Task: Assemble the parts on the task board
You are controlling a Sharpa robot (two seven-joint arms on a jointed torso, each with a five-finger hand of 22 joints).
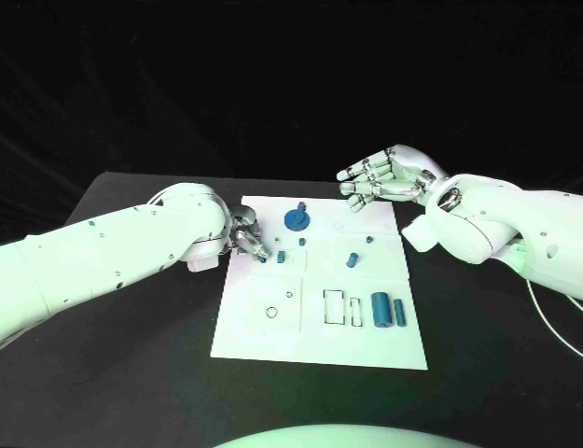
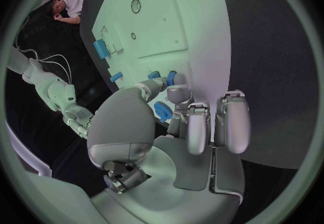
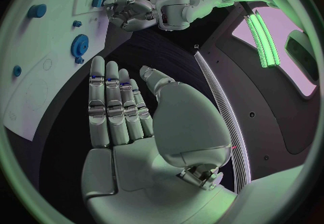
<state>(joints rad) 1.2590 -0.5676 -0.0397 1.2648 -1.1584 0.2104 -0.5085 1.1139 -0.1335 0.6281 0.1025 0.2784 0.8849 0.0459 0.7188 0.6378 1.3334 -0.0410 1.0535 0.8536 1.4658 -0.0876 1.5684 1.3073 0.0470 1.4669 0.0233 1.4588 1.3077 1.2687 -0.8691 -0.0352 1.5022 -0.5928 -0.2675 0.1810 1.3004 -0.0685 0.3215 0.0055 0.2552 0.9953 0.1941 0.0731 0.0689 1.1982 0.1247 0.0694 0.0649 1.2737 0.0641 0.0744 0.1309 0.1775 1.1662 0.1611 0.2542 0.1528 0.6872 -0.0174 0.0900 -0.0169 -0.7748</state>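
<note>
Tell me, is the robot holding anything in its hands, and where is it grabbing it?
The left hand has its fingertips at a small blue piece on the white board; whether it grips it cannot be told. The right hand is open, holding nothing.

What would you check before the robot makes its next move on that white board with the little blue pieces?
1. Left hand at a part: ok, its fingers are at a small blue piece near the task board's left edge.
2. Firm hold on that piece: cannot tell.
3. Right hand free: ok, fingers apart, holding nothing.
4. Right hand off the board: ok, raised beyond its far corner.
5. Blue gear seated: cannot tell.
6. Two blue blocks still waiting: ok, lying near the board's right edge.
</note>
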